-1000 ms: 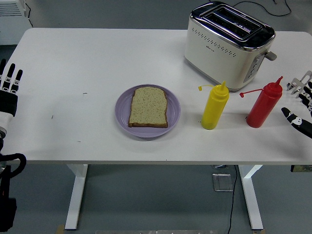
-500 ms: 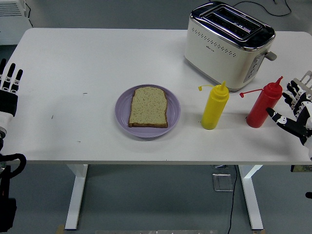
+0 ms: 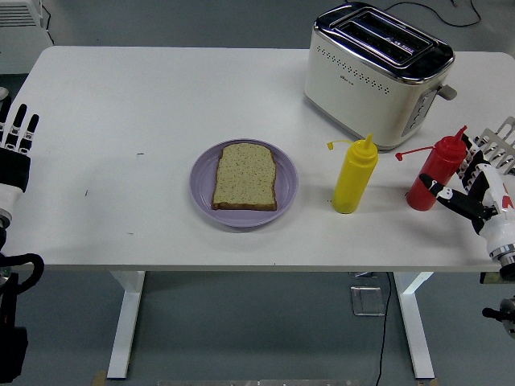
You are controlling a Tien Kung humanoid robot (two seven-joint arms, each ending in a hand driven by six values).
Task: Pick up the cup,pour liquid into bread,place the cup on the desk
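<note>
Right hand [image 3: 476, 186] is open, fingers spread, holding nothing, thumb tip just at the red plastic squeeze bottle [image 3: 435, 173], which stands upright right of the yellow squeeze bottle [image 3: 354, 176]; no cup is visible, so I'd treat red as the pour vessel. Risk: thumb nudges the narrow bottle over before the fingers wrap, or the loose red cap tether snags. Left hand [image 3: 14, 149] is raised near the table edge far left of the bread slice on the lilac round plate [image 3: 244, 178]; the cream toaster [image 3: 376, 74] has a small logo, unreadable.

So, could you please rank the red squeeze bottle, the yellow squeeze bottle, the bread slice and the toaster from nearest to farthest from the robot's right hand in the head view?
From the right hand:
1. Red squeeze bottle, right beside the fingers.
2. Yellow squeeze bottle, left of the red one.
3. Toaster, at the far right; close to the yellow bottle in rank.
4. Bread slice, on the purple plate, mid-table.
</note>
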